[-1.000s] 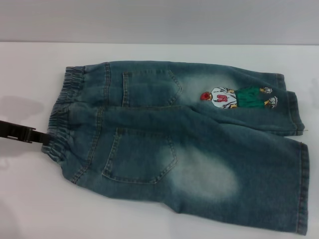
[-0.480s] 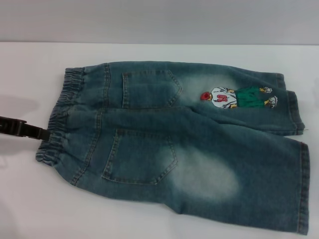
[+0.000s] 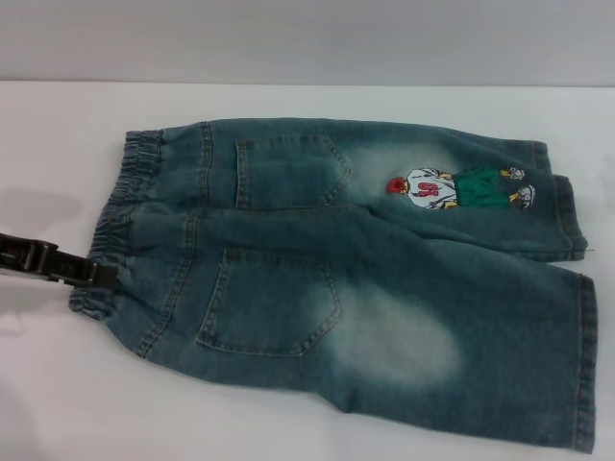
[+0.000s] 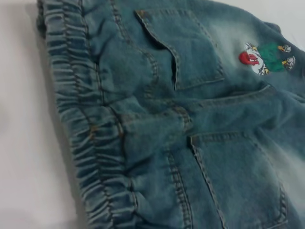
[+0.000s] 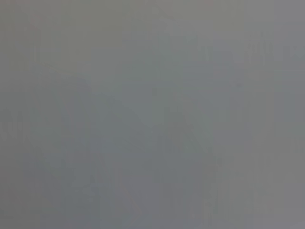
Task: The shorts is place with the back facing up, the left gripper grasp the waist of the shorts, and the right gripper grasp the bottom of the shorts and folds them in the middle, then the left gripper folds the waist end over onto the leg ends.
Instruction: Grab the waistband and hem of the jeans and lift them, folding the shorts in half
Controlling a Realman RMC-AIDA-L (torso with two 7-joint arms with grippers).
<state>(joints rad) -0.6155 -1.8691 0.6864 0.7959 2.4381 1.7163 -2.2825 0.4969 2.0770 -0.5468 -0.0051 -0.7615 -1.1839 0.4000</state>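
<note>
Now, change: left gripper (image 3: 96, 273) has slid further in from the tabletop's (image 3: 58, 144) left edge vs 0.5 s ago; tips now at the waist (image 3: 120, 226).
Arm pose: low, slanted down, pointing right.
Grip: can't tell if closed on the band.
Shorts (image 3: 365, 288): flat, back up, mid-tabletop, hems toward right edge.
Right gripper: unseen.

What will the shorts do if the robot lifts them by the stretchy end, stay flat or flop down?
Probably flop: the shorts are soft denim, already creased around the pockets. The gathered waistband looks bunchy, so it may stretch or scrunch where the left gripper meets it. They won't roll; they lie flat on the table.
</note>
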